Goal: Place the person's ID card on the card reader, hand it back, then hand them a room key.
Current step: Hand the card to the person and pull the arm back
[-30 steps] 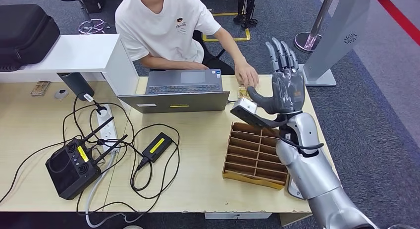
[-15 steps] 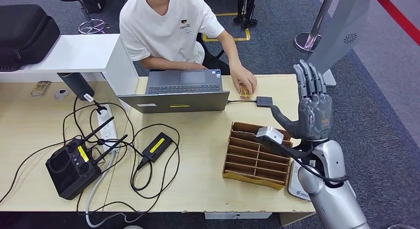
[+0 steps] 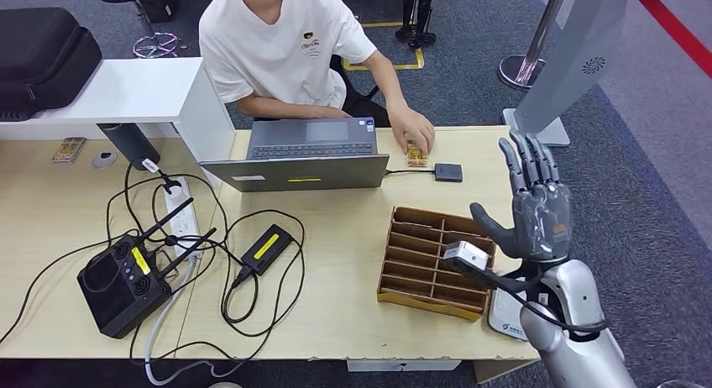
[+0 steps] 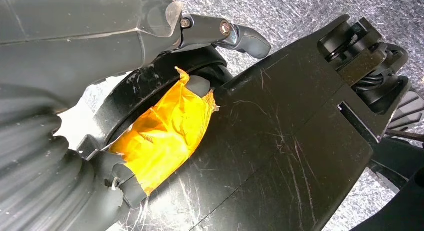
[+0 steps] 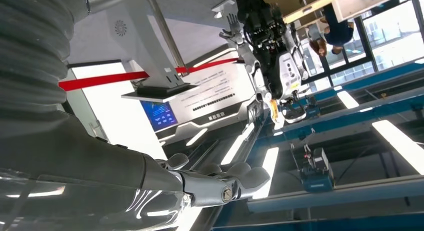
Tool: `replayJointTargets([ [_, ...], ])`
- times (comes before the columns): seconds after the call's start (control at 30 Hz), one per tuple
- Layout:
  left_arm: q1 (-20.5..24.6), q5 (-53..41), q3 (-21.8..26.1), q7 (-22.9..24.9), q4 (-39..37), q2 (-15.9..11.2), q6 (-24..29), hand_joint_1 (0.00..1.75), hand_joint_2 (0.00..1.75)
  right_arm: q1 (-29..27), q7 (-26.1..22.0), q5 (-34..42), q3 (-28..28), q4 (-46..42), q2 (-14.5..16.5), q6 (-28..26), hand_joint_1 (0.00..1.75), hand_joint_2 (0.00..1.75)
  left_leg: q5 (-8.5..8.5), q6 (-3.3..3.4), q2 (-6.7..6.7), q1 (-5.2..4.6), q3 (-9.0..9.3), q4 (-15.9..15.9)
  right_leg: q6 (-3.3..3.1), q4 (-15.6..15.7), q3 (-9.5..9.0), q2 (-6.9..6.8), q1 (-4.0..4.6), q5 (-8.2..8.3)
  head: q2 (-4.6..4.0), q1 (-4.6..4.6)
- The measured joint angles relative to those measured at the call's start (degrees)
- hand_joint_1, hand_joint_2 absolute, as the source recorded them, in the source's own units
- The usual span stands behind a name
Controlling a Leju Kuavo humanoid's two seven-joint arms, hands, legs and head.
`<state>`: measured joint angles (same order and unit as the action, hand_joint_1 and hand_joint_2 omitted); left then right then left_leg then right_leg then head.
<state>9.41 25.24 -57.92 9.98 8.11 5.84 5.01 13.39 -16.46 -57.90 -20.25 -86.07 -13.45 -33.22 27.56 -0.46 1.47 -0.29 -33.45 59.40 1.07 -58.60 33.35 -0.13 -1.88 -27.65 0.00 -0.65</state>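
our right hand (image 3: 537, 212) stands upright past the table's (image 3: 353, 312) right edge, palm toward the desk, fingers straight and apart, thumb out to the side, holding nothing. just beside it on the table sits the wooden rack (image 3: 432, 260), and a white card-shaped thing pokes out beneath our forearm at the table edge; we cannot tell what it is. the id card (image 3: 415, 155) lies well beyond our hand, near the far edge, under the person's hand (image 3: 416, 136), its long axis running toward them and away from us. the small dark reader (image 3: 447, 172) lies just right of the card, on a cable from the laptop (image 3: 302, 157). bare tabletop lies between rack and reader. our left hand (image 4: 150, 51) hangs by our body; we cannot tell how its fingers lie.
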Motion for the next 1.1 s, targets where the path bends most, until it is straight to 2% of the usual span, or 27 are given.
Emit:
replayJointTargets([
  [0.23, 0.0, 0.0, 0.0, 0.2, 0.0, 0.0, 0.1, 0.00, 1.75, -2.6, -0.1, -0.6, 0.3, -0.6, -1.0, 0.1, 0.00, 1.75, 0.01, 0.02, 0.00, 0.00, 0.00, 0.0, 0.00, 0.0, 0.00, 0.00, 0.00, 0.00, 0.00, 0.01],
  [0.63, 0.0, 0.1, 0.0, 0.3, 0.0, 0.0, 0.2, 0.00, 1.75, -4.9, -0.6, -1.3, 0.1, 0.7, -1.0, 0.5, 0.00, 1.75, 0.01, 0.02, 0.00, 0.00, -0.01, 0.0, 0.00, 0.0, 0.00, -0.01, 0.00, 0.00, 0.00, 0.01],
  [1.1, 0.0, 0.2, 0.0, 0.4, 0.0, 0.0, 0.1, 0.00, 1.75, -6.8, -1.1, -1.7, -1.2, 5.3, 0.7, 0.3, 0.00, 1.75, 0.01, 0.02, 0.00, 0.00, -0.01, 0.0, 0.00, 0.0, 0.00, -0.01, 0.00, 0.00, 0.00, 0.00],
])
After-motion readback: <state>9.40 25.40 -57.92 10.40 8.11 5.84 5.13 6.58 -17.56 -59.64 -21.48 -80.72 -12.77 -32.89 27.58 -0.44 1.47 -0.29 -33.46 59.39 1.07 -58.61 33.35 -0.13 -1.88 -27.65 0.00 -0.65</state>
